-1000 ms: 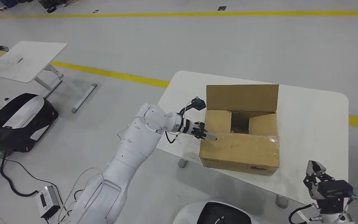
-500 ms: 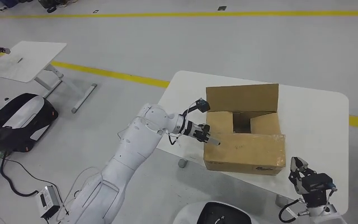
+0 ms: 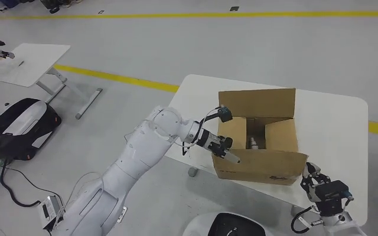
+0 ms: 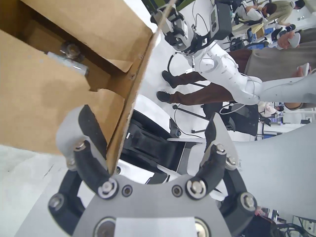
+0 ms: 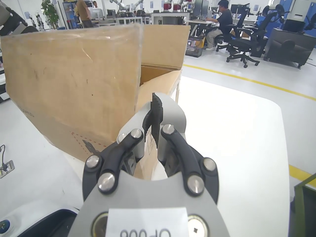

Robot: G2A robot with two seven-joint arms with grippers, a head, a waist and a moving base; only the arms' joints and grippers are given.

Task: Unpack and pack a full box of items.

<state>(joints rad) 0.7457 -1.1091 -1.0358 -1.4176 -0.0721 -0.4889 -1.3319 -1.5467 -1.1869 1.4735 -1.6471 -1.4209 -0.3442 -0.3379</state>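
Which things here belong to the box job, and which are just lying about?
Job: cardboard box; metal item inside it; left gripper; right gripper.
Lying about: small side table; yellow floor line; black-and-white unit on the floor.

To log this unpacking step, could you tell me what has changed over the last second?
The left gripper slid along the box's near-left corner toward the robot and sits open astride the front flap. That flap has swung up off the opening, uncovering a metal item inside. The right gripper, shut, moved in to the near-right corner. Nothing was gripped. The rear flap stayed upright.
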